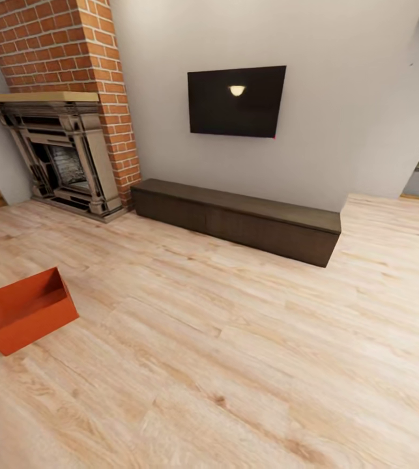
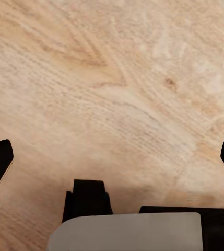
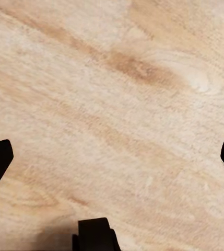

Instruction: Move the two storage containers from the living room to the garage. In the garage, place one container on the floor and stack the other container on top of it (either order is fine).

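Still at pickup step in living rm: one storage container (image 1: 30,310) sits on wood floor (image 1: 235,365), w/ left pincer (image 2: 112,157) & right pincer (image 3: 112,157) both spread apart, empty, over bare planks. Next prob. needs driving toward it.

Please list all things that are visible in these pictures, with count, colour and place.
container: 1, orange-red, open top, on the wood floor at the left of the head view
fireplace: 1, grey surround with red-brick chimney, far left
TV: 1, black, on the wall
bench: 1, dark brown, against the wall under the TV
floor: 1, light wood planks
left gripper: 1, black, open, above bare floor
right gripper: 1, black, open, above bare floor
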Controlling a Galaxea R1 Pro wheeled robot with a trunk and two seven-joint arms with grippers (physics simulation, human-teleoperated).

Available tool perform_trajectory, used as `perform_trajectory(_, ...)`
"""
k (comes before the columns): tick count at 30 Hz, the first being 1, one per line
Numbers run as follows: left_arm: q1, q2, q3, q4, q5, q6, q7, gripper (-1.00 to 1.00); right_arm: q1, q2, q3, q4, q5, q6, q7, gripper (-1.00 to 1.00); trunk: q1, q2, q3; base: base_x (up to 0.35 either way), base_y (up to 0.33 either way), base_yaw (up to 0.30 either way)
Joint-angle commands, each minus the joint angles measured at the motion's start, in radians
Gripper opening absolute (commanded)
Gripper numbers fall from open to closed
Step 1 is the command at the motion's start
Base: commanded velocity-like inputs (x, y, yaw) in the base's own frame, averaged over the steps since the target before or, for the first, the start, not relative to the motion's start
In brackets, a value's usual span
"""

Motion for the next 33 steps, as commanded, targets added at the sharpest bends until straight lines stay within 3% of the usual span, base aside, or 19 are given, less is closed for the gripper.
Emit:
perform_trajectory(1, -0.001, 0.000, -0.008, 0.001, 0.010, -0.003, -0.004, 1.00, -0.001, 0.000, 0.009, 0.001, -0.010, -0.005, -0.005, 1.00, 0.000, 0.000, -0.001, 0.333, 0.000, 0.129)
perform_trajectory(33, -0.001, 0.000, -0.008, 0.002, 0.010, -0.003, -0.004, 1.00, -0.001, 0.000, 0.009, 0.001, -0.010, -0.005, -0.005, 1.00, 0.000, 0.000, -0.001, 0.333, 0.000, 0.280)
